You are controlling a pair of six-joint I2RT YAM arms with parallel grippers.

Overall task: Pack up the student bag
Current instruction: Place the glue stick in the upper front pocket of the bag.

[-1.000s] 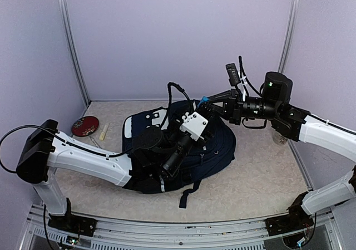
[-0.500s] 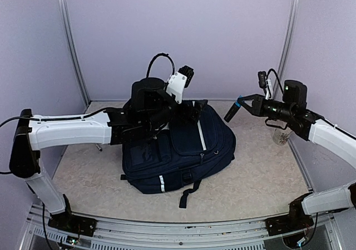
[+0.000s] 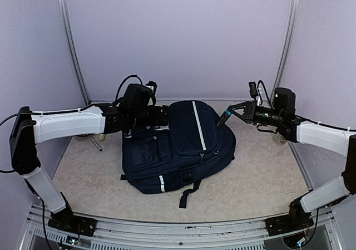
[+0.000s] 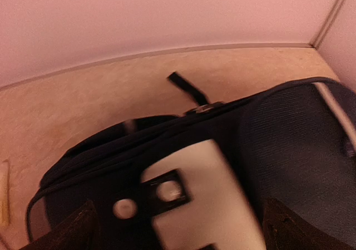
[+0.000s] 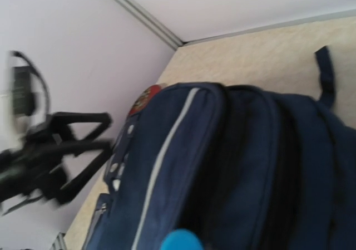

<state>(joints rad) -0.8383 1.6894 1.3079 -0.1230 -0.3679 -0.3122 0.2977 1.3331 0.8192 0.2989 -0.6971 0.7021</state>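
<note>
1. The left fingers [image 4: 82,232] are held wide apart with nothing gripped between them. They are poised just above a white patch [image 4: 206,200] at the far left end of the student bag [image 3: 183,155].
2. The right fingers [image 3: 223,119] are nearly closed on a dark stick with a blue band; only a blurred blue tip [image 5: 181,241] is seen in the right wrist view. They are held at the bag's far right corner, and contact cannot be judged.
3. The bag is laid flat in the middle of the table [image 3: 261,177], white stripe [image 3: 198,125] upward, between the two arms.
4. The step in hand is judged to be the opening of the bag, while the stick is held in the right fingers.
5. Next, a grip on the fabric near the patch is called for from the left fingers, while the opening is sought by the right fingers.
</note>
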